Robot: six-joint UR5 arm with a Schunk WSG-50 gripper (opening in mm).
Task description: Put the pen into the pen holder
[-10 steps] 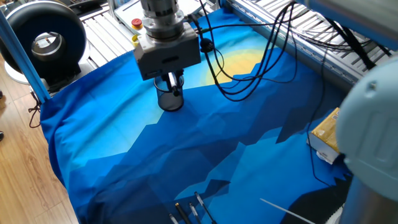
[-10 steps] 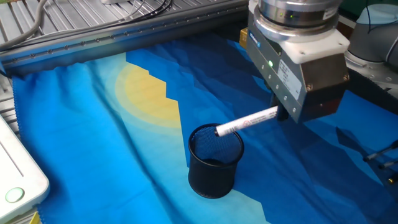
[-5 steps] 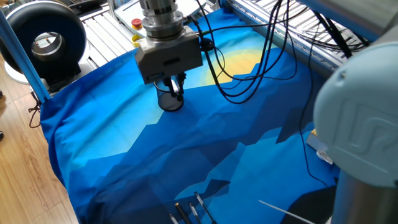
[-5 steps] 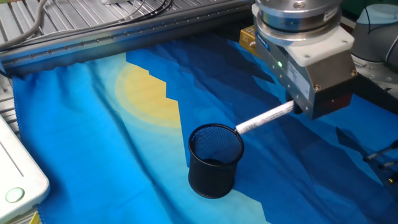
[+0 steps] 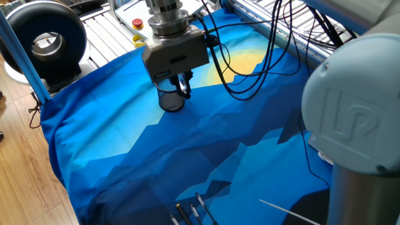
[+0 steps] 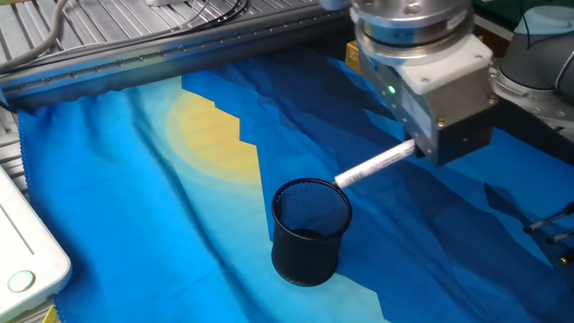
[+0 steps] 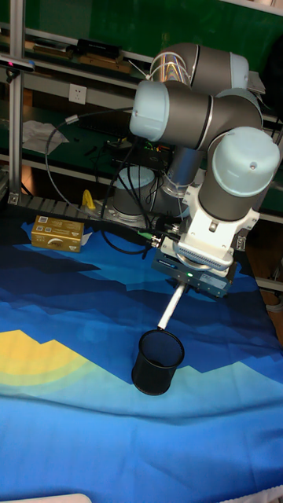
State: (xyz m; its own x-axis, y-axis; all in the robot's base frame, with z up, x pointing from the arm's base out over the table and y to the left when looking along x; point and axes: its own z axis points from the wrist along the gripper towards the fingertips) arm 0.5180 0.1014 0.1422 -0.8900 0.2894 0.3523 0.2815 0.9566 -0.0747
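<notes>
At the far left of the other fixed view a white device [image 6: 27, 256] sits at the cloth's edge, and the blue cloth [image 6: 134, 224] with its yellow patch spreads across the table. Toward the middle stands the pen holder [image 6: 310, 231], upright on the cloth, its mesh wall see-through and its mouth open upward. Just above its rim, on the right side, hangs the pen [image 6: 375, 165], its long axis slanted: the free end points down and to the left toward the holder's mouth, while the upper end runs up and to the right under the gripper [image 6: 421, 154]. The tall fixed view shows the same slant, the pen [image 7: 172, 306] dropping from the gripper [image 7: 189, 287] down-left to the rim of the pen holder [image 7: 157, 361], its tip just beside the opening and not inside it. The gripper has closed on the pen's upper end, and the fingers themselves are mostly hidden by the body of the hand, so how narrow the gap is cannot be read exactly. In one fixed view the gripper [image 5: 182, 87] hangs right over the pen holder [image 5: 170, 100], and the pen there is probably the thin light streak between the fingers, too small to be sure. Farther right a yellow box [image 7: 57, 233] lies well apart on the cloth, and dark pens [image 5: 192, 212] lie grouped at the near edge.
</notes>
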